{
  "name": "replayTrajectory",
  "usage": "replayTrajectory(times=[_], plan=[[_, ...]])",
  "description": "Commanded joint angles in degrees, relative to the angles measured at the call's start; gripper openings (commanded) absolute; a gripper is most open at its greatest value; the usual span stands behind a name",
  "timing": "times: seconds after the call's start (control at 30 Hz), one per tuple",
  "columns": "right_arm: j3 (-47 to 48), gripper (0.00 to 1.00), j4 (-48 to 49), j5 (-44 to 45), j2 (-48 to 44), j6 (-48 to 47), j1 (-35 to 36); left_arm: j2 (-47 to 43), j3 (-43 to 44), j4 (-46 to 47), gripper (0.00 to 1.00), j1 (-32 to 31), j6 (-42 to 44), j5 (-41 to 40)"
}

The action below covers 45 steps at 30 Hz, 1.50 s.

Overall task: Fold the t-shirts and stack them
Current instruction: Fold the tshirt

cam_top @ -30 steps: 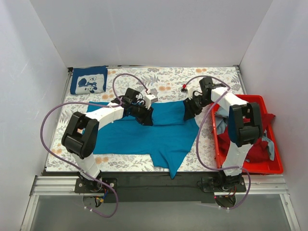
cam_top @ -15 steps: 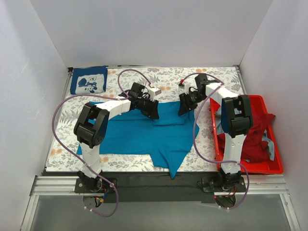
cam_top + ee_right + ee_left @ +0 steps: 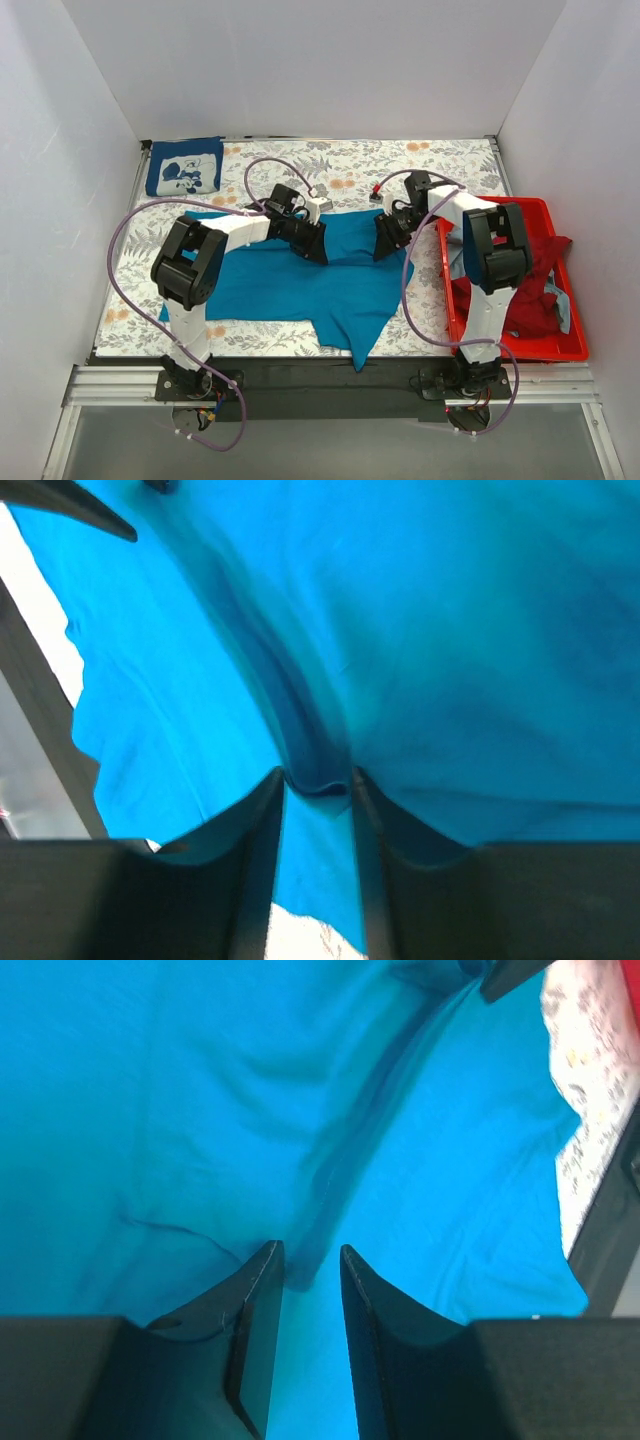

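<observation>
A plain teal t-shirt (image 3: pixel 300 280) lies spread across the middle of the flowered table, one corner hanging over the near edge. My left gripper (image 3: pixel 313 241) is down on its upper middle, and the right gripper (image 3: pixel 386 241) on its upper right edge. In the left wrist view the jaws (image 3: pixel 310 1255) stand narrow, with a dark ridge of teal cloth (image 3: pixel 330 1160) running into the tips. In the right wrist view the gripper (image 3: pixel 318 778) stands part open around a bunched fold of teal cloth (image 3: pixel 300 710). A folded navy t-shirt (image 3: pixel 183 167) with a white print lies at the far left corner.
A red plastic bin (image 3: pixel 520 350) stands at the right edge, holding a dark red shirt (image 3: pixel 535 300) and pale blue-grey cloth (image 3: pixel 458 262). White walls close in the table on three sides. Purple cables loop over both arms.
Both grippers have come down and nearer onto the shirt's upper part. The right jaws have narrowed onto a fold of the cloth.
</observation>
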Motion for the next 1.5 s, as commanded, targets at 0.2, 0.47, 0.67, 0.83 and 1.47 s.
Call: replayTrajectory(times=[0.2,0.47,0.67,0.83,1.47], plan=[[-3.88,0.48,-3.96,2.29,-8.39,-9.93,0.94,-9.89,-6.27,1.28,0.27,-0.88,4.30,3.17],[4.10,0.46,-2.84,5.53,-8.13,-3.54,0.94,-19.91,-7.95,0.58,0.32,2.96,2.12,-3.59],[9.91,0.45,1.22,16.16,-4.80,2.19,1.82,-18.78,-2.16,-9.68,0.33,15.86,0.53,-7.81],[11.93,0.45,0.87,20.39,-1.19,3.25,2.70,-14.56,1.63,-20.42,0.33,24.86,5.80,-12.82],[22.73,0.45,4.47,34.10,13.57,2.63,1.12,2.66,5.58,-20.16,0.31,39.90,8.53,-14.77]])
